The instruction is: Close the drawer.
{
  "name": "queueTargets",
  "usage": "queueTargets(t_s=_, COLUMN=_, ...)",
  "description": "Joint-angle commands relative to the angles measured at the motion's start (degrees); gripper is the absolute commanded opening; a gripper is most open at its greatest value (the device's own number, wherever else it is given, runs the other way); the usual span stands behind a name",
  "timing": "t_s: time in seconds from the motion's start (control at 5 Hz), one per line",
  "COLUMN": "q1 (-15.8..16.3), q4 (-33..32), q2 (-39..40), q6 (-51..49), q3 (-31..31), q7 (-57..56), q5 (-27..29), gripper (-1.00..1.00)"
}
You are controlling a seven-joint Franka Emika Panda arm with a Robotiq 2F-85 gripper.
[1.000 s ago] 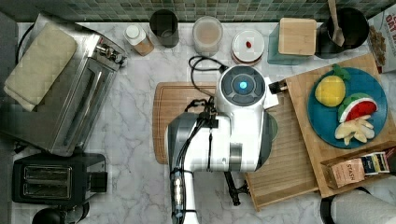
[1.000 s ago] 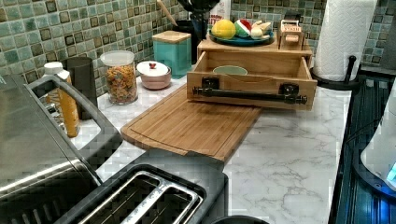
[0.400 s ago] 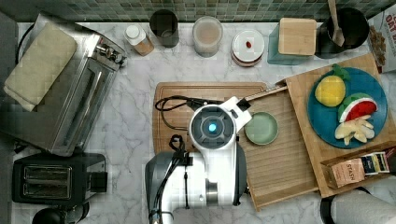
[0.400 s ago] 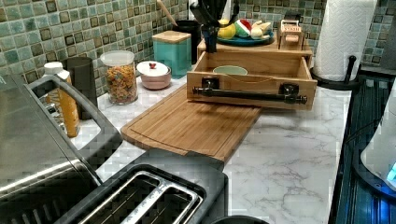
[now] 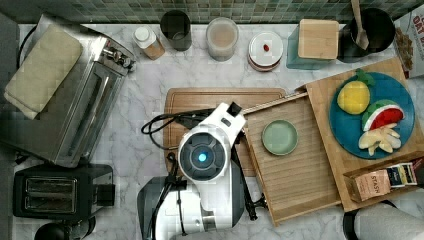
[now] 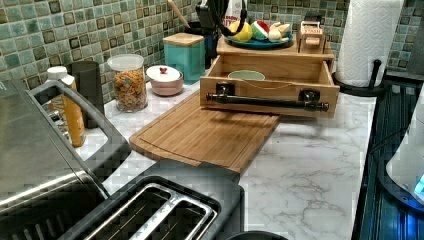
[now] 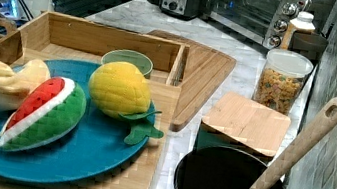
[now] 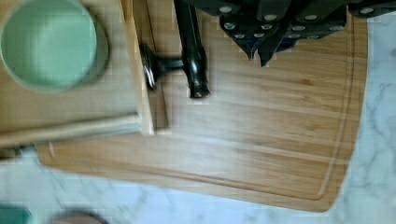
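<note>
Drawer: pulled out, toward 3 o'clock of the arm in the top view.
Handle: long axis crosses the push.
Gripper: beside the handle; fingers nearly closed.

"STASH" — tea box

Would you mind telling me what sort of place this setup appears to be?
Most likely a kitchen counter: a marble worktop against a green tiled wall, with a toaster oven, a slot toaster and a paper towel roll.
</note>
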Motion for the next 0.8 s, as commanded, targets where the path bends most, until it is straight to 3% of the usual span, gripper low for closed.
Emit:
queueTargets(t_s=0.2, q1=2.7, q4=-12.6, q2=-1.0, q6=0.5, q3=1.0, q7=-7.2, q5=-4.7, gripper=-1.0)
queueTargets(t_s=0.6, q1=1.3, q4=-20.2, q2=-0.4, q6=6.3, q3=0.2, q7=-5.7, q5=-9.3, gripper=-1.0)
queueTargets(t_s=0.8, q1=1.5, q4=-21.6, q2=1.3, q6=7.3, q3=-0.5, q7=-7.3, q5=-7.5, gripper=-1.0)
